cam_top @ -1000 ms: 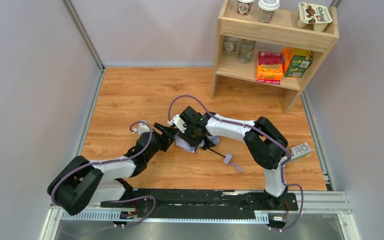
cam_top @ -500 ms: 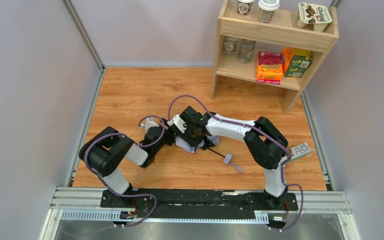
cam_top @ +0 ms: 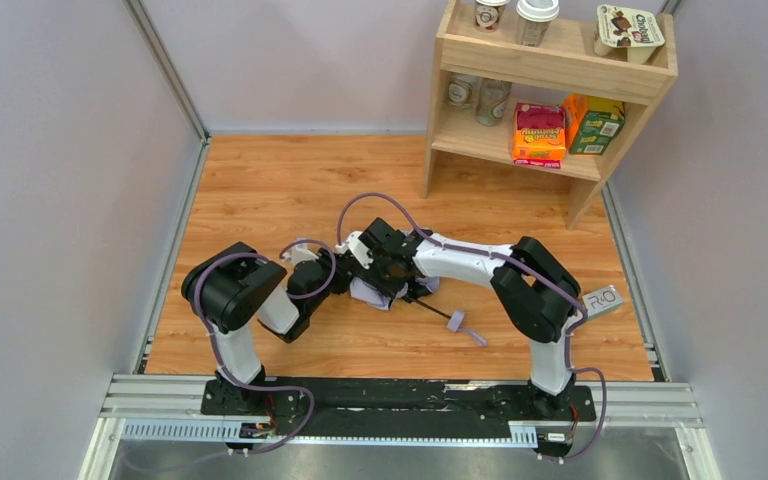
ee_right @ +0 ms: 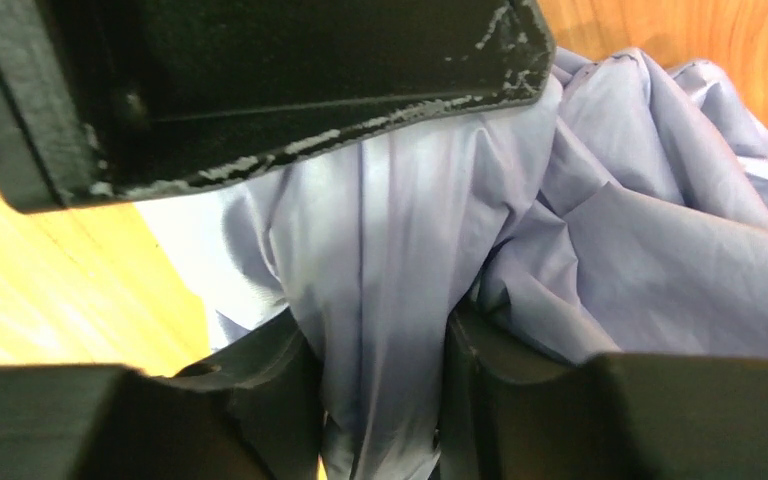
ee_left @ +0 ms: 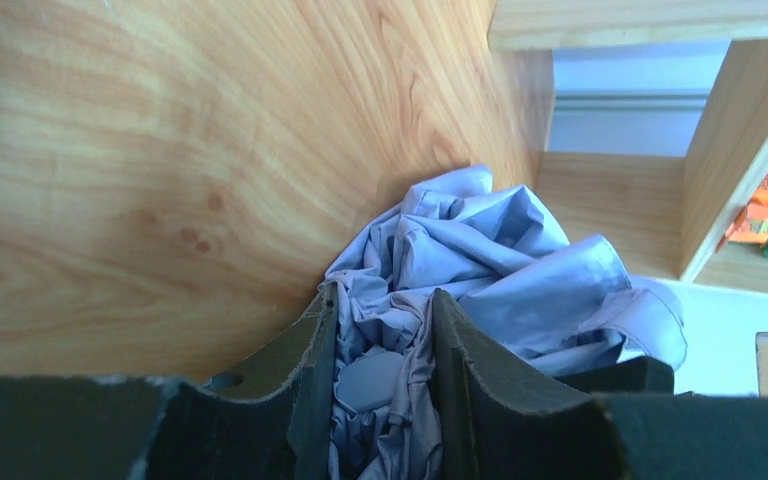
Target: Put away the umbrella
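Wooden shelf unit (cam_top: pixel 550 75) blocks back-right corner, legs planted on tabletop (cam_top: pixel 260 190). Open passage over back-left and centre-back boards. Mid-table crowded: left gripper (cam_top: pixel 338 280) and right gripper (cam_top: pixel 385 282) meet nose to nose at crumpled umbrella (cam_top: pixel 366 293); black shaft (cam_top: pixel 435 309) trails toward near right. Panel walls (cam_top: pixel 60 150) hem in left, right, back.

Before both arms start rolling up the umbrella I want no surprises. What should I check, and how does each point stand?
1. Hold of left gripper on umbrella: ok, cloth fills the gap between its fingers.
2. Hold of right gripper: ok, a fold is pinched.
3. Cloth bundled neatly: not ok, crumpled loose folds.
4. Free strap tab: ok, lying on the table, clear of both grippers.
5. Collapsed shaft: cannot tell.
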{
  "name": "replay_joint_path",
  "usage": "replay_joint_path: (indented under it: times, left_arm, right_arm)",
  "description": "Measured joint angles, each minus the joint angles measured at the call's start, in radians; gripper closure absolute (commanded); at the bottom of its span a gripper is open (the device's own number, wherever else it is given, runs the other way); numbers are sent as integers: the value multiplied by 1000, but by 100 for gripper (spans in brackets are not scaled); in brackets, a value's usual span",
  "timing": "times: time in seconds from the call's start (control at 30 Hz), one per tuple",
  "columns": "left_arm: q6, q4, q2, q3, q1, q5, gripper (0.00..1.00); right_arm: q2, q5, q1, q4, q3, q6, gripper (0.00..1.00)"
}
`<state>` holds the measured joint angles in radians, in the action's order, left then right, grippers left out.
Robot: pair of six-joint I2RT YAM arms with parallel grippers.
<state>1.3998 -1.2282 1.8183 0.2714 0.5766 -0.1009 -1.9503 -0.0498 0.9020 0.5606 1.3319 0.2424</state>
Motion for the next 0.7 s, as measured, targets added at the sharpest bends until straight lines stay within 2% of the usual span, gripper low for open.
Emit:
replay_joint_path:
  times: [0.03,0.17,0.37,0.7]
  left_arm:
    - [2,-8,0,-8,0,11,100]
    - [16,1,-19,-31,7,78,100]
    - [51,142,-108,-27,13,150,100]
    - [72,509,-283,26,12,183,100]
  right_arm:
    - [11,6,5,-8,-15,-15,47]
    - [82,18,28,-31,-99,-91,32]
    - [175,107,110,12,-142,-172,20]
    - [197,279,201,17,-111,-167,17]
